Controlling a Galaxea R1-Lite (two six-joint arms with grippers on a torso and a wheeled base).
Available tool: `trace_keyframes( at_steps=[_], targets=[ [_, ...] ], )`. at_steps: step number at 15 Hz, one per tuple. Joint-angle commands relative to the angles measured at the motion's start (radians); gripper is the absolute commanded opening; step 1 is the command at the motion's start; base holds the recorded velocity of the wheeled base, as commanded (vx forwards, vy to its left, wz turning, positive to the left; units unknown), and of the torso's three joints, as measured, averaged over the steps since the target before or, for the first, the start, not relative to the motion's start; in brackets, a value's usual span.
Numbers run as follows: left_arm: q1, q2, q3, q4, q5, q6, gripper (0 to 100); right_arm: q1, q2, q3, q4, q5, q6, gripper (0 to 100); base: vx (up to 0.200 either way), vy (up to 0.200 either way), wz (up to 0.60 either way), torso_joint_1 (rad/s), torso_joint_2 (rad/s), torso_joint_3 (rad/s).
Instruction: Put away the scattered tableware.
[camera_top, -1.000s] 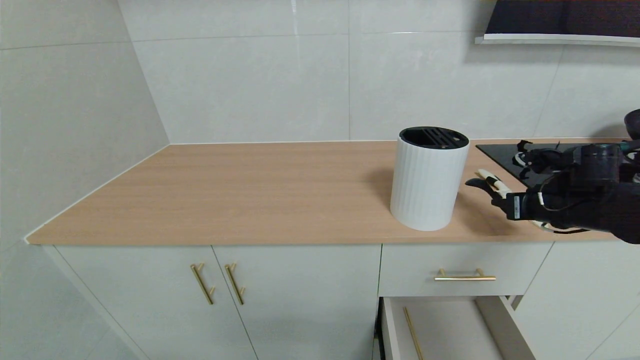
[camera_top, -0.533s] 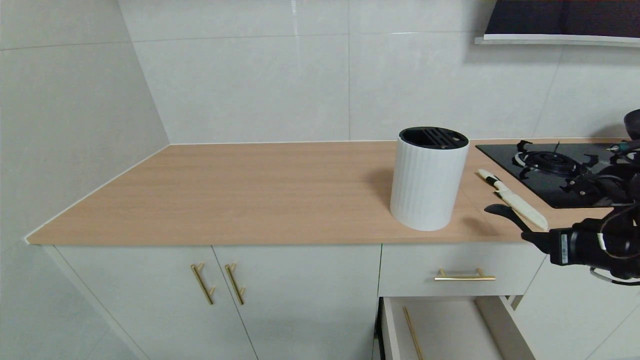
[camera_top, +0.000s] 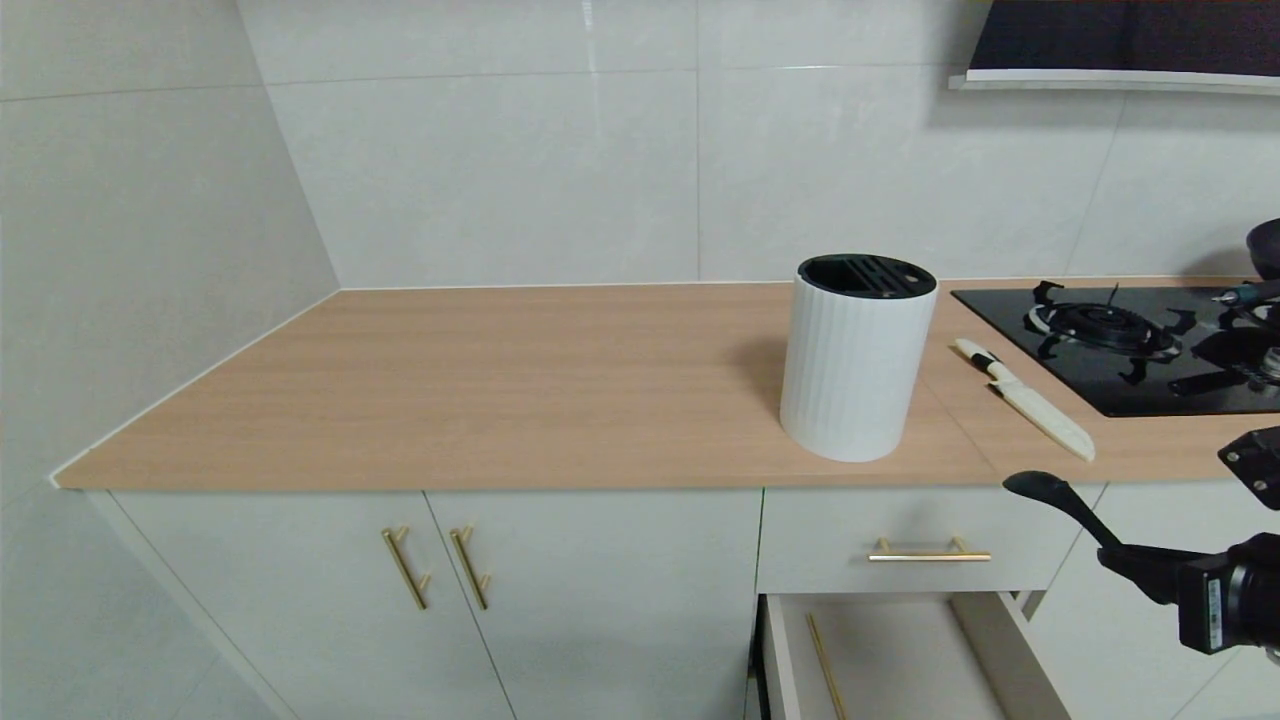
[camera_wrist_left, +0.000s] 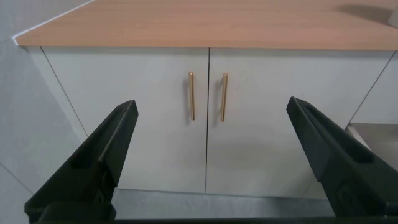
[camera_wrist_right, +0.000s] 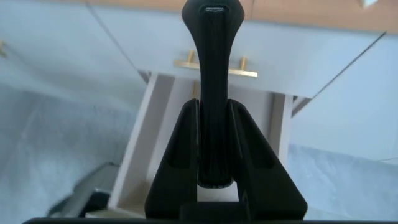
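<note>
A kitchen corner seen from above. We see a wood-toned countertop (camera_top: 500, 390) running across the middle of the frame, with pale tiled walls behind it. Right of centre stands a white ribbed holder (camera_top: 855, 370), upright, with a black slotted top. Near it on the right, not touching, a knife (camera_top: 1030, 405) with a pale blade lies flat on the countertop, handle toward the back wall. At the right edge sits a black gas hob (camera_top: 1100, 340).

In the lower right corner the right gripper (camera_top: 1135, 562) hangs in front of the cabinets, below the countertop's edge. Its fingers are closed on a black utensil (camera_top: 1055, 495) whose rounded end sticks out up and to the left. The right wrist view shows us the same grip, with the fingers (camera_wrist_right: 180, 143) pressed against both sides of the slim shaft. We cannot tell what its hidden end is. Left of the gripper, at the bottom edge, a drawer (camera_top: 900, 660) stands pulled open.

In the left wrist view the left gripper (camera_wrist_left: 211, 106) has its fingers spread wide, holding nothing. It faces two cabinet doors (camera_wrist_left: 149, 137) with gold handles.
</note>
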Motion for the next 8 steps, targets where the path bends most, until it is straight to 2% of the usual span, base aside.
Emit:
trace_keyframes(
  at_steps=[1, 7, 8],
  targets=[
    [0.000, 0.001, 0.000, 0.000, 0.001, 0.000, 100, 0.002, -0.026, 0.028, 0.000, 0.001, -0.014, 0, 0.000, 0.000, 0.00, 0.000, 0.00, 0.000],
    [0.000, 0.001, 0.000, 0.000, 0.001, 0.000, 100, 0.054, -0.022, 0.075, 0.000, 0.002, -0.056, 0, 0.000, 0.000, 0.00, 0.000, 0.00, 0.000],
    [0.000, 0.001, 0.000, 0.000, 0.001, 0.000, 100, 0.056, -0.019, 0.077, 0.000, 0.002, -0.056, 0, 0.000, 0.000, 0.00, -0.124, 0.25, 0.154]
  ],
)
